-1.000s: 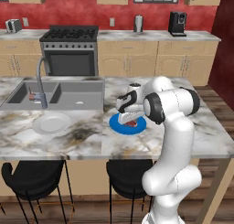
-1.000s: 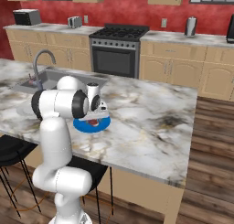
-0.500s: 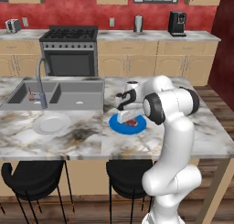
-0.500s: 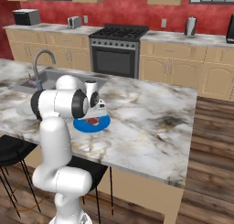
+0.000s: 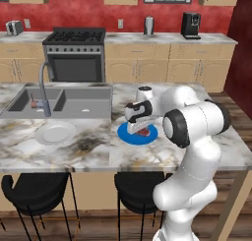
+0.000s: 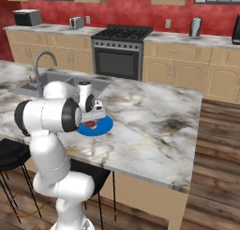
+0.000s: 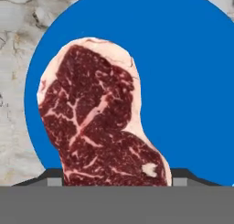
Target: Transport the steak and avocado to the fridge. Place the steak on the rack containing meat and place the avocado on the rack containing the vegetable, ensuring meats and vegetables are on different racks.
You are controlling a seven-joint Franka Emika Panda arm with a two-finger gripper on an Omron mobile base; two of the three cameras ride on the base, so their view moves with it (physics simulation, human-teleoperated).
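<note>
Counter (image 5: 59, 151) unchanged; claw (image 5: 139, 130) narrowed onto steak (image 7: 103, 127)

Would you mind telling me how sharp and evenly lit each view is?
Hand view: steak crisp above the blue plate, flat light, no glare. Left base view: sharp, soft shadow under the gripper. Right base view: slightly soft, evenly lit.

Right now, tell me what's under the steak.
The steak is held just above a round blue plate, which sits on the marble island counter. The plate's middle is covered by the meat, so anything beneath it there cannot be seen.
</note>
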